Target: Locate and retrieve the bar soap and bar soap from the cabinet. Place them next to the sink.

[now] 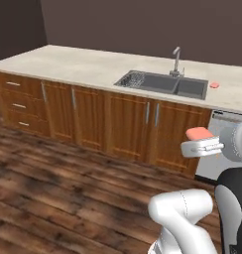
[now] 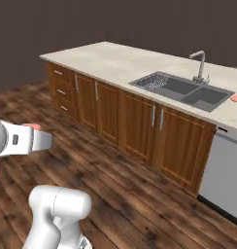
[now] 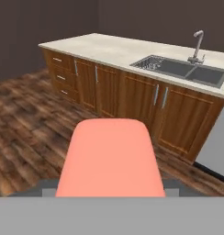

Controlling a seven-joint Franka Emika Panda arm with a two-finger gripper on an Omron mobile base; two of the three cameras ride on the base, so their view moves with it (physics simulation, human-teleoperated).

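My gripper is shut on a salmon-pink bar soap, held out over the wooden floor well short of the counter. In the hand view this bar soap covers the lower middle and leaves the grey fingers in sight. From the right base view the gripper shows at the left edge with the bar soap peeking above it. A second bar soap lies flat on the counter just right of the dark grey sink, and appears again beside the sink. The cabinet is in view.
A long beige counter tops wooden base units with short silver handles; drawers sit at the left end. A silver dishwasher front stands right of the units. The faucet rises behind the sink. Plank floor lies between me and the counter.
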